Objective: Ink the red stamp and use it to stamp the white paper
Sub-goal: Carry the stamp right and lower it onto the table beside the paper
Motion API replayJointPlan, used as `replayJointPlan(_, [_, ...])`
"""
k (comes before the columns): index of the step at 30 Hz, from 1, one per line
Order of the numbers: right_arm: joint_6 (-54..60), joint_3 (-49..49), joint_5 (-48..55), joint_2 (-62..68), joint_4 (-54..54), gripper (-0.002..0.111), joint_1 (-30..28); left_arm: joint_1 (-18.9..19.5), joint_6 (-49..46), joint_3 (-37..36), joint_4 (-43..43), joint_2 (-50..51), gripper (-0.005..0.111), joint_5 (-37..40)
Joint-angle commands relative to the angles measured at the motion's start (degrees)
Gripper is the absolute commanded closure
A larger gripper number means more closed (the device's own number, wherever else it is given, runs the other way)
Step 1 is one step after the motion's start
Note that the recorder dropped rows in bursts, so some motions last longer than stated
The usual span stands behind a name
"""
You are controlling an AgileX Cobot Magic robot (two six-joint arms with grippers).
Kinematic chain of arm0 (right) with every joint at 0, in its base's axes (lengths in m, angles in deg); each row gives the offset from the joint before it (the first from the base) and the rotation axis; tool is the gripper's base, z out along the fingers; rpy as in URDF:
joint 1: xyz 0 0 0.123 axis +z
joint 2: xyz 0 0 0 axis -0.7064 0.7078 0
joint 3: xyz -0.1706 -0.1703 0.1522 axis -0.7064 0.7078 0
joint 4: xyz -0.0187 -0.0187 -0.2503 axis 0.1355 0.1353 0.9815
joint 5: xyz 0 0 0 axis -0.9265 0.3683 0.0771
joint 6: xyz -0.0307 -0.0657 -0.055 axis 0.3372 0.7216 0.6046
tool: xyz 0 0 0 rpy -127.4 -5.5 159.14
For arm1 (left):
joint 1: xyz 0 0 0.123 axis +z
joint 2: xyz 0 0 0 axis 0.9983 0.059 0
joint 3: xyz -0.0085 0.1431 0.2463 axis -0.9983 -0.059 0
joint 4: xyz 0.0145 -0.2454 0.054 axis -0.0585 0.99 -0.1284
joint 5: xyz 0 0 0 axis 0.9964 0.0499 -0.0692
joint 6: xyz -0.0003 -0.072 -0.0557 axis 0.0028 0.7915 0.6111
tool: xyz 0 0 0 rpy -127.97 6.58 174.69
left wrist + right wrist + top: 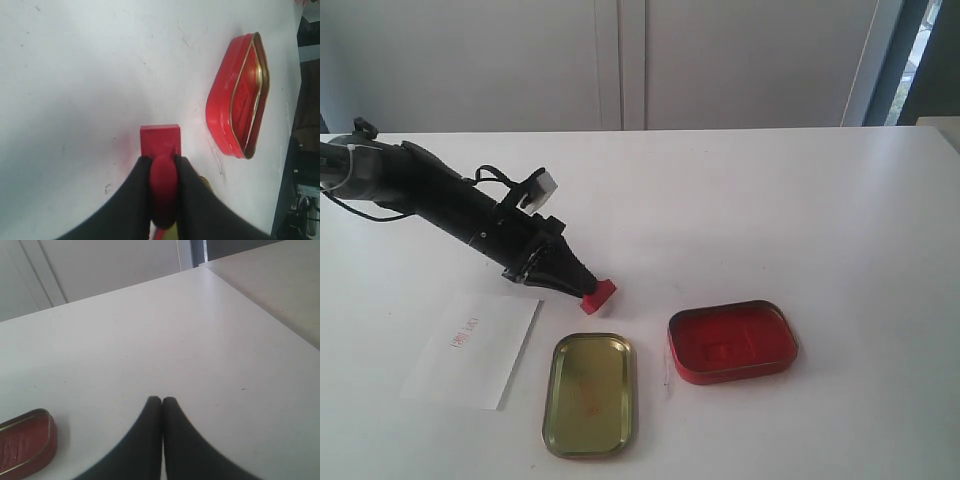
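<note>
the red stamp (599, 296) is pinched by its knobbed handle between the two dark fingers of the left end effector (582, 287), which reaches in low and slanted from the left, so the square base sticks out past the fingertips just over the desk (770, 220); it sits between the white paper (475, 348) and the open red ink tin (732, 342), close to the gold lid (590, 393) and apart from both paper and tin. the paper already carries a small faint red imprint (466, 333) near its far edge, so at least one stamping looks done; whether the stamp is now bound for the tin for more ink or is simply finished i cannot judge from this. the right end effector (162, 401) has its fingers pressed together on nothing, hovering over bare desk with a corner of the tin at the edge of its view, and its arm does not show in the exterior view. hard to make out: the stamp's printing face is turned away, so ink on it is unknown; whether the base touches the desk or hangs just above; the imprint is too small to read
</note>
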Motion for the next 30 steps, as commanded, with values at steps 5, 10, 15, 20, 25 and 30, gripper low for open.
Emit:
replayJointPlan(5, [0.01, 0.13, -0.16, -0.36, 0.0, 0.108, -0.26, 0.09, 0.61, -0.33, 1.09, 1.99, 0.107, 0.13])
replayJointPlan(10, [0.01, 0.13, -0.16, -0.36, 0.0, 0.108, -0.26, 0.09, 0.24, -0.33, 0.97, 1.99, 0.107, -0.44])
replayJointPlan(15, [0.01, 0.13, -0.16, -0.36, 0.0, 0.108, -0.26, 0.09, 1.76, -0.33, 0.74, 1.99, 0.096, -1.27])
replayJointPlan(20, [0.01, 0.13, -0.16, -0.36, 0.0, 0.108, -0.26, 0.09, 1.76, -0.33, 0.74, 1.99, 0.069, -1.44])
replayJointPlan(25, [0.01, 0.13, -0.16, -0.36, 0.0, 0.108, -0.26, 0.09, 1.76, -0.33, 0.74, 1.99, 0.056, -1.54])
replayJointPlan(30, [0.01, 0.13, -0.16, -0.36, 0.0, 0.108, -0.26, 0.09, 1.76, -0.33, 0.74, 1.86, 0.054, -1.42])
